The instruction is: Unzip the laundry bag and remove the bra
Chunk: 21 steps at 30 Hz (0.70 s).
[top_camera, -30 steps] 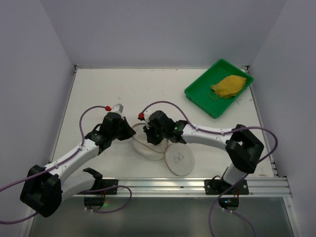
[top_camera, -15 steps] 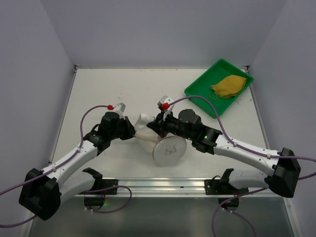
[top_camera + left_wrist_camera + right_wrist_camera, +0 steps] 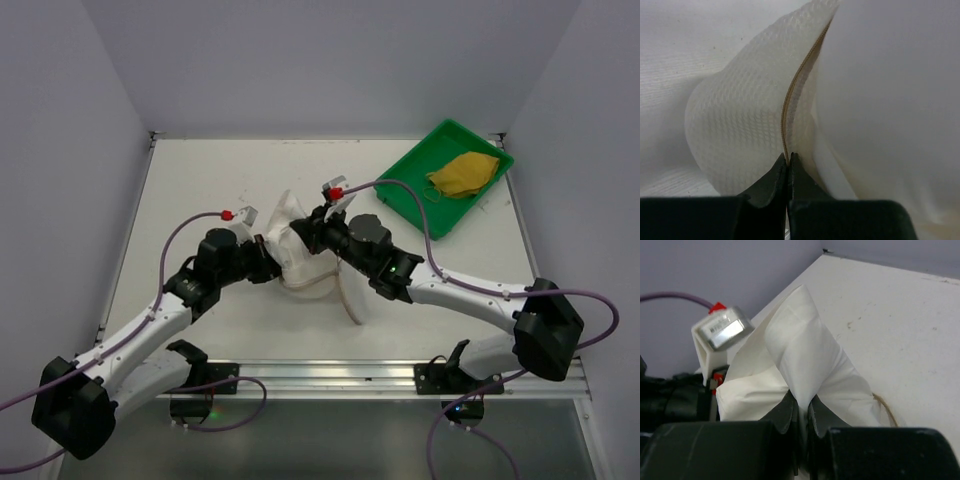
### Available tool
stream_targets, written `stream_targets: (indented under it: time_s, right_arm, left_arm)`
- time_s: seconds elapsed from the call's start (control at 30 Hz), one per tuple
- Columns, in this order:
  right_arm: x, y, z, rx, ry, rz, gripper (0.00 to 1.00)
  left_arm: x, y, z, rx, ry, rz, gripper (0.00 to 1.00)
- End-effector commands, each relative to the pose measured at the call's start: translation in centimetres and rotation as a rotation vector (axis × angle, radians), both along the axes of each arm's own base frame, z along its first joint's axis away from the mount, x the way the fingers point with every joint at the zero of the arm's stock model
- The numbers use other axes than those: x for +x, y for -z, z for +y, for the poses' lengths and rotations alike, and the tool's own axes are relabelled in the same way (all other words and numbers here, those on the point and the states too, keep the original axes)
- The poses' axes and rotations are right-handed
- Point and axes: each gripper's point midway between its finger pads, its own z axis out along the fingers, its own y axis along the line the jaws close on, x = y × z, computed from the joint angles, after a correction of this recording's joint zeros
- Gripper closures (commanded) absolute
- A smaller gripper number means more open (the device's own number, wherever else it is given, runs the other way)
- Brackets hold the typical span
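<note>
The laundry bag (image 3: pixel 310 282), a whitish mesh case, lies open at the table's middle, its lid (image 3: pixel 357 300) tipped up on edge at the right. My left gripper (image 3: pixel 264 258) is shut on the bag's mesh rim by the tan zip edge (image 3: pixel 786 120), and the mesh wall (image 3: pixel 735 120) fills the left wrist view. My right gripper (image 3: pixel 308 238) is shut on the bra (image 3: pixel 285 222), of which only white fabric shows, drawn up into a peak above the bag. In the right wrist view the fabric (image 3: pixel 800 345) is pinched between the fingers (image 3: pixel 785 412).
A green tray (image 3: pixel 400 188) stands at the back right and holds a mustard-yellow fabric piece (image 3: pixel 462 172). The two grippers are close together over the bag. The left wrist camera housing (image 3: pixel 722 332) shows right behind the white fabric.
My right gripper has moved up and back with the white fabric, drawing it out of the bag. The lid has swung from lying flat to standing on edge. The left gripper keeps hold of the rim.
</note>
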Motion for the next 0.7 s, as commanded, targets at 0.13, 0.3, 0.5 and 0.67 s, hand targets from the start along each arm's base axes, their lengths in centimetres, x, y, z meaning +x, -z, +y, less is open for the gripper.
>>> stream_targets:
  time_s: [0.13, 0.3, 0.5, 0.67]
  right_arm:
    - [2.6, -14.6, -4.2, 0.330, 0.145, -0.197, 1.00]
    - [4.7, -16.0, -10.0, 0.246, 0.270, -0.198, 1.00]
    - [9.6, -14.1, -21.0, 0.084, 0.584, -0.184, 1.00]
    - [13.6, -11.1, -28.5, -0.020, 0.794, -0.134, 1.00]
  left_arm:
    - [-0.5, 4.2, 0.4, 0.032, -0.044, 0.090, 1.00]
    - [0.5, 5.1, 1.8, 0.099, -0.130, 0.096, 1.00]
    - [1.1, 5.1, 2.5, 0.144, -0.156, 0.089, 1.00]
    - [1.0, 5.5, 2.4, 0.151, -0.147, 0.100, 1.00]
